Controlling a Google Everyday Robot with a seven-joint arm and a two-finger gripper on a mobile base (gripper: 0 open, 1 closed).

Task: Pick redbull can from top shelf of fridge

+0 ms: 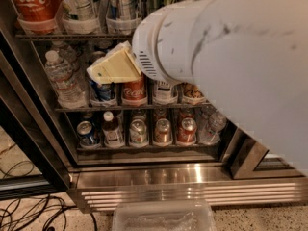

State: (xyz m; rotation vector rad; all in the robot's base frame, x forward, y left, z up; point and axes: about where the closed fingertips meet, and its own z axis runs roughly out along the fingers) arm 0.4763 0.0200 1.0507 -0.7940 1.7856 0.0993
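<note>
1. Currently, the redbull can [121, 3] stands in a clear tub [120, 26] on the top shelf [57, 34] of the fridge [168, 177], ungrasped.
2. My gripper [113, 67] hangs below that shelf, slightly left of the can, near the middle-rack cans [134, 91]; open or closed, I cannot tell.
3. Remaining, as I judge: raise, reach, grasp, withdraw.

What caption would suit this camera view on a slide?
Gripper hovering in front of the fridge, just below its top shelf.
</note>
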